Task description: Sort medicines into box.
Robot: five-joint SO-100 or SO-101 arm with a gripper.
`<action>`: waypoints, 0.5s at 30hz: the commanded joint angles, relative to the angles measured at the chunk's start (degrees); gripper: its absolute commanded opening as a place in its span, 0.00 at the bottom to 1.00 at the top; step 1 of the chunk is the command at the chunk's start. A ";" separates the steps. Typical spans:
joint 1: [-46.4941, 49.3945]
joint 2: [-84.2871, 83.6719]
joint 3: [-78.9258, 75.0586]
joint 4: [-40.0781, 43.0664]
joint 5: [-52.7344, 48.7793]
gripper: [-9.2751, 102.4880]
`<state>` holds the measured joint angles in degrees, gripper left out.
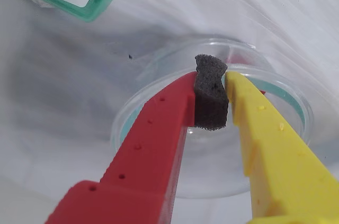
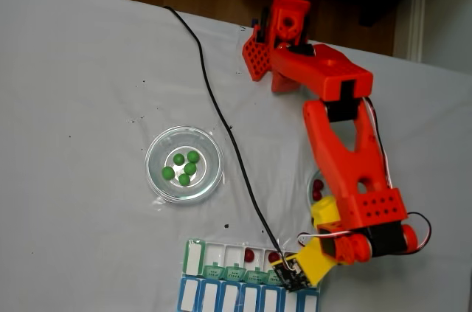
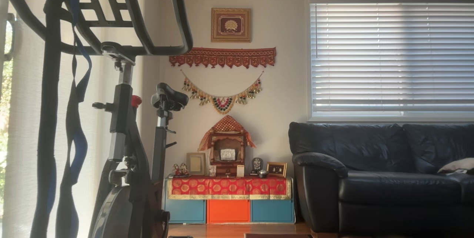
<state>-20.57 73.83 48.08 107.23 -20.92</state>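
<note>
Two clear dishes (image 2: 184, 164) flank the cable (image 2: 221, 124), box (image 2: 251, 286) lying lengthwise along the table edge, gripper (image 1: 212, 94) nearly closed, holding nothing visible.

orange-red arm (image 2: 346, 142), black cable (image 2: 221, 120); pincer (image 1: 212, 97) red and yellow, foam-padded.

Table (image 2: 88, 68) covered in white cloth. Resting directly on it: clear glass dish (image 2: 157, 177), second dish (image 2: 313, 180) beside the arm, pill box (image 2: 221, 264) at near edge, red arm base (image 2: 276, 43), black cable (image 2: 214, 102).

No writing can be read on anything.
</note>
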 commanded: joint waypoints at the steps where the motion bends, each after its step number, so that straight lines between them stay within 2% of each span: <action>1: -2.11 6.15 -0.09 1.93 -0.44 0.09; 5: -3.60 10.99 5.01 -1.41 1.67 0.09; 10: -0.70 16.79 5.10 -5.80 5.19 0.09; 15: -0.88 18.19 5.89 -3.25 4.66 0.09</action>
<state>-20.57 84.64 53.96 102.92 -15.91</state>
